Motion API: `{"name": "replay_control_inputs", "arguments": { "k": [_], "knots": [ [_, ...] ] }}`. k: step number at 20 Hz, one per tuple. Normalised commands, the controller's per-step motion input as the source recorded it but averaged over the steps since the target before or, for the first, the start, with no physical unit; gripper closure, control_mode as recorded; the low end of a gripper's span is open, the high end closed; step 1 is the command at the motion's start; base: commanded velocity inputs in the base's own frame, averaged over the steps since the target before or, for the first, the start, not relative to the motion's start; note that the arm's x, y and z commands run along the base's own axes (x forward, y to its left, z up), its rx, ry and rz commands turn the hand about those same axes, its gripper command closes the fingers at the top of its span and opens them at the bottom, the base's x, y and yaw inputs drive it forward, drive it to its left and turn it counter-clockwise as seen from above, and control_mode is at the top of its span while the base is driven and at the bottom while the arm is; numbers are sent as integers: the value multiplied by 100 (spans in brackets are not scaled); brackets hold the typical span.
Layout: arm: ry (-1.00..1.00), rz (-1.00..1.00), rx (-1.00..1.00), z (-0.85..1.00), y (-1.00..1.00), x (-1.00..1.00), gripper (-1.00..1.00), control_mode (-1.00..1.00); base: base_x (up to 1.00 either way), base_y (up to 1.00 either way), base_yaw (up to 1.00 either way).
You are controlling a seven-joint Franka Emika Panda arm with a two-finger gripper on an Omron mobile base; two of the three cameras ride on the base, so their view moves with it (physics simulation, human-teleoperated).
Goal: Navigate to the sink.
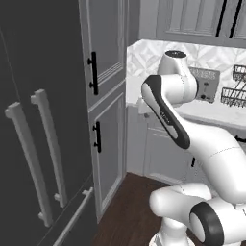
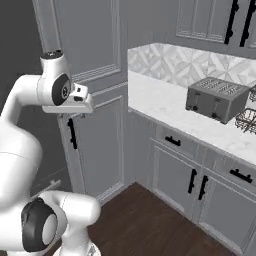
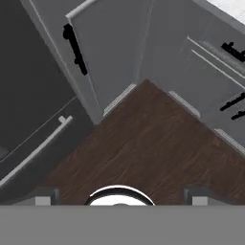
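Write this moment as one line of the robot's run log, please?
phase: navigating | facing: corner cabinets | counter: toaster | floor: dark wood | gripper: fingers apart, nothing between

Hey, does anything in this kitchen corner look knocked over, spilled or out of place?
Nothing stands out. The toaster sits upright on the counter, the cabinet doors are shut, and the wood floor shows no spill.

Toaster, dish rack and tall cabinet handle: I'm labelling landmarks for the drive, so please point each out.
toaster (image 2: 216, 98), right base view, on its front side face.
dish rack (image 1: 235, 96), left base view, on its wire front.
tall cabinet handle (image 1: 93, 73), left base view, mid-length of the black bar.
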Motion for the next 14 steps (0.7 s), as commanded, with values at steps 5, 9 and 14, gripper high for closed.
{"name": "replay_control_inputs", "arguments": {
  "k": [5,9,14],
  "knots": [
    [0,0,0,0,0,0,-100,100,-20,0,-97],
    [0,0,0,0,0,0,-100,100,-16,0,-96],
    [0,0,0,0,0,0,-100,100,-6,0,-99]
  ]
}}
